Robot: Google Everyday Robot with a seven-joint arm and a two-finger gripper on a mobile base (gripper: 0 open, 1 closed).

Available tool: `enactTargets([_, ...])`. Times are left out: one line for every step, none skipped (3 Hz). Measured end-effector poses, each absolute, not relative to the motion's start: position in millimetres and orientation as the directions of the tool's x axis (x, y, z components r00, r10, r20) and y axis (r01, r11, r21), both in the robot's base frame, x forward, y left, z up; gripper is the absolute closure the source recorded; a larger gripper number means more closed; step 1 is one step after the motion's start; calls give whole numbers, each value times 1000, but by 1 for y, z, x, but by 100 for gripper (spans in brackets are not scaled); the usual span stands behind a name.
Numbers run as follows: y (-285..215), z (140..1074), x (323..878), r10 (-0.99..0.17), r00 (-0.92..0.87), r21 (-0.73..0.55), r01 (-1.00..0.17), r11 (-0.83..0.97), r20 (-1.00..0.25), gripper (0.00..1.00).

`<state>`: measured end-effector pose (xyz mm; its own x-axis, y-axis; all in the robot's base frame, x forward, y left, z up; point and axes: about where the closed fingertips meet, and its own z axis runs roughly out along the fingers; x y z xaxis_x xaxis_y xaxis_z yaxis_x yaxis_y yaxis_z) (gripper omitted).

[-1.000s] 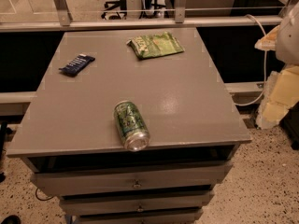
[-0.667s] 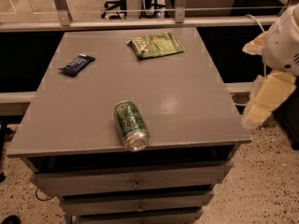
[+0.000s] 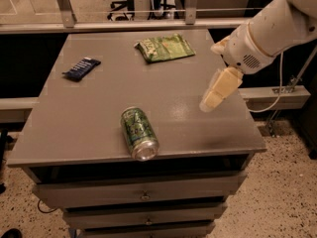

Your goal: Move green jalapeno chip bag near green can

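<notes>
Over table (image 3: 99, 98)'s right edge hovers gripper (image 3: 211, 102), aperture unclear; green jalapeno chip bag (image 3: 165, 47) could knock the sideways green can (image 3: 138, 133) rolling.

We see a grey tabletop (image 3: 99, 113) carrying three things: the bag (image 3: 165, 47) flat near its far edge, a blue wrapper (image 3: 81, 68) far left, and the can (image 3: 138, 133) on its side near the front edge. Our gripper (image 3: 210, 103) hangs over its right side.

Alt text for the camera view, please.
The gripper hangs over the grey table's right side. The green jalapeno chip bag lies at the back, the green can on its side near the front, a blue wrapper back left.
</notes>
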<state>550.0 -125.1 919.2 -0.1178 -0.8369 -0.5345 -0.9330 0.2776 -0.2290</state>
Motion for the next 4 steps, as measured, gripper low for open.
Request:
enactTargets([-125, 919, 550, -837, -118, -229, -933, 278, -535, 0])
enactTargets([-107, 903, 561, -772, -121, -195, -933, 303, -624, 0])
enactTargets([-71, 883, 602, -659, -116, -155, -928, 339, -743, 0])
enactTargets([-45, 875, 658, -555, -101, -145, -913, 382, -826, 0])
